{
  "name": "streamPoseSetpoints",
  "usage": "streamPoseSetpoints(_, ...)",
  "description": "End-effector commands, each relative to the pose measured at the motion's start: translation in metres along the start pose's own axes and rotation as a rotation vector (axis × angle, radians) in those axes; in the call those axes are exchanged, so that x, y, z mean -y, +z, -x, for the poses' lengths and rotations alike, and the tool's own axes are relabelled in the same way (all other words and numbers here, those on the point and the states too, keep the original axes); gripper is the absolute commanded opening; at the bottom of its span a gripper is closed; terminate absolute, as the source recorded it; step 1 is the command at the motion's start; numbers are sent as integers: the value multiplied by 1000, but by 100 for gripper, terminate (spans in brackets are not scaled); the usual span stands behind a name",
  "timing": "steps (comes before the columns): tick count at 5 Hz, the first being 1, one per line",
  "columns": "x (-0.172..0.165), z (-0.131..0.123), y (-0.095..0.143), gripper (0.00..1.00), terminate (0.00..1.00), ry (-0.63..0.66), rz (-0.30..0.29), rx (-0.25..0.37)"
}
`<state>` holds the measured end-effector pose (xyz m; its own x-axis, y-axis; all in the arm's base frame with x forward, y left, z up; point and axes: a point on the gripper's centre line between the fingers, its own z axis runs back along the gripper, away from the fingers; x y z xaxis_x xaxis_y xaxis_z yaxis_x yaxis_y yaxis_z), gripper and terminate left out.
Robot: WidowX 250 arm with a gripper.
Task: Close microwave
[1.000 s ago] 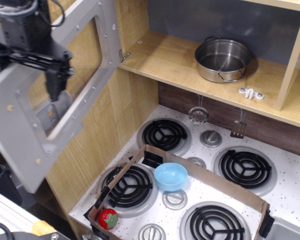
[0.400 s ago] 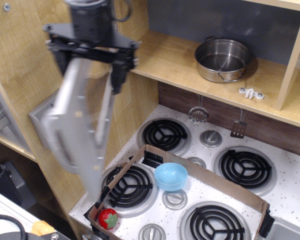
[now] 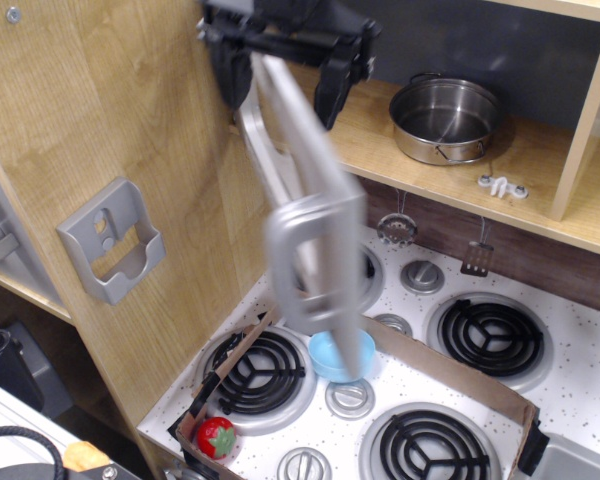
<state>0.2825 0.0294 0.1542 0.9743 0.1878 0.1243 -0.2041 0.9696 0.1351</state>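
1. The gripper point(image 3: 285, 60) straddles the top edge of the microwave point(image 3: 315, 240) door; I cannot tell whether it clenches it.
2. The door stands half-swung, edge-on, near the stove's back-left corner, so pushing can carry it shut.
3. A pot point(image 3: 446, 120) sits inside the compartment, clear of the opening.

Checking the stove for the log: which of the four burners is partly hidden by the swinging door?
The back-left burner: the grey microwave door crosses it. The other three burners are clear of the door.

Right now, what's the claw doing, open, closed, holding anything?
Claw: fingers straddle the top edge of the microwave door; whether they actually clamp it cannot be told.
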Motion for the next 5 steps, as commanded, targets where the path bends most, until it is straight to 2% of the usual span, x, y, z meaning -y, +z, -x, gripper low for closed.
streamPoseSetpoints(1,-5,-21,101,100,0,-66,-120,204)
streamPoseSetpoints(2,-10,-7,114,100,0,-25,-128,237)
streamPoseSetpoints(3,-13,12,86,100,0,23,-90,197)
streamPoseSetpoints(4,-17,25,54,100,0,43,-16,180)
streamPoseSetpoints(5,-17,29,31,100,0,43,24,141)
